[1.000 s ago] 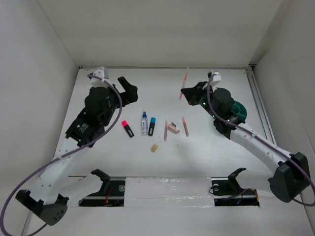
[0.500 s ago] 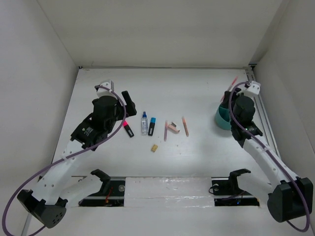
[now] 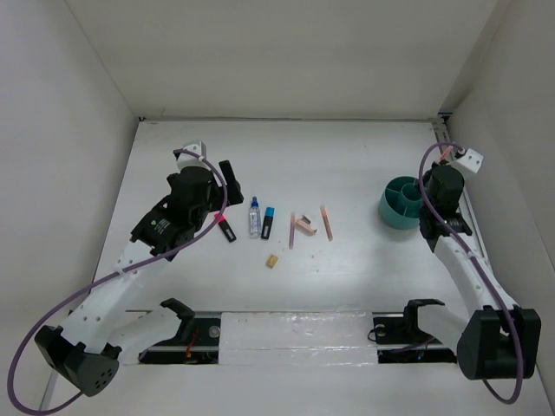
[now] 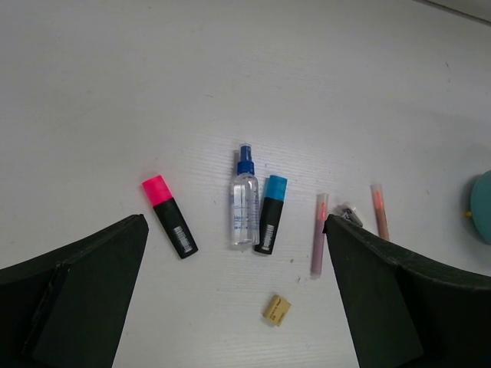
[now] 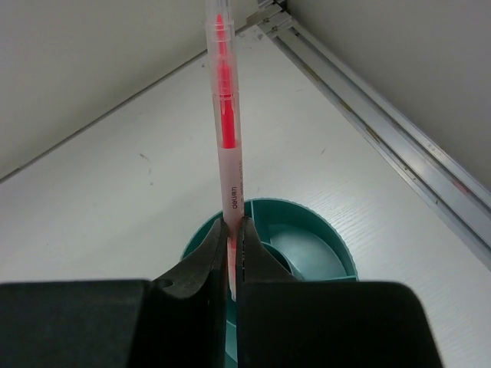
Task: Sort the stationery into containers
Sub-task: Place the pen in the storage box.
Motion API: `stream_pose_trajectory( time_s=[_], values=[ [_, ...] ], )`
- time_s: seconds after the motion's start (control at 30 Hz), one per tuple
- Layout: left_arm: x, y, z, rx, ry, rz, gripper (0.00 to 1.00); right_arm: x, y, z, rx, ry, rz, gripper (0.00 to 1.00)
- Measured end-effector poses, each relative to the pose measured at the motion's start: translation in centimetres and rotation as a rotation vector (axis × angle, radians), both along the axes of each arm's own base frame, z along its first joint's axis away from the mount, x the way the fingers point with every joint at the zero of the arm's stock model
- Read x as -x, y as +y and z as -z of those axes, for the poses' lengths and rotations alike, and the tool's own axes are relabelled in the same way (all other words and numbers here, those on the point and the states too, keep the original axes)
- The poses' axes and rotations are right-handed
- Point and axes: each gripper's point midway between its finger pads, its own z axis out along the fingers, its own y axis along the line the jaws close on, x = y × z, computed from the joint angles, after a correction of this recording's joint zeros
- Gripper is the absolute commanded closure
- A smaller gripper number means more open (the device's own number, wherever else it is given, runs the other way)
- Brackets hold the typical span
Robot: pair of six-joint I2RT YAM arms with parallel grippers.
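On the white desk [image 3: 347,156] the teal cup [image 3: 388,212] sits at the right side. My right claw [image 5: 232,230] hangs over it, clamped on a pink pen [image 5: 226,115] that stands upright. My left claw [image 4: 235,221] hovers with its fingers wide apart above the pink-capped marker [image 4: 169,215], clear bottle [image 4: 244,205] and blue-capped marker [image 4: 270,214], which lie side by side, with the tiny tan piece [image 4: 276,309] nearer the arms.

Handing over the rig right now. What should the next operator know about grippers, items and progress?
Right gripper: shut on a pink pen, by the teal cup, not yet dropped.
Left gripper: open, above the table items.
On table: pink-capped marker, bottle, blue-capped marker, two more pens, pink block, tan piece.
Done: nothing visible in cup.
Left: all of it.
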Motion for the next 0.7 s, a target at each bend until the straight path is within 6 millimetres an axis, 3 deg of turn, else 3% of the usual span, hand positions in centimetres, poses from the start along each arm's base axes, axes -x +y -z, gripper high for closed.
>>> stream_pose_trajectory(
  time_s=[0.33, 0.7],
  values=[
    [0.1, -0.4, 0.0, 0.011, 0.006, 0.022, 0.0, -0.8, 0.2, 4.0, -0.037, 0.095, 0.01, 1.0],
    [0.2, -0.9, 0.2, 0.02, 0.017, 0.046, 0.0, -0.8, 0.3, 5.1, -0.059, 0.11, 0.017, 1.0]
  ],
)
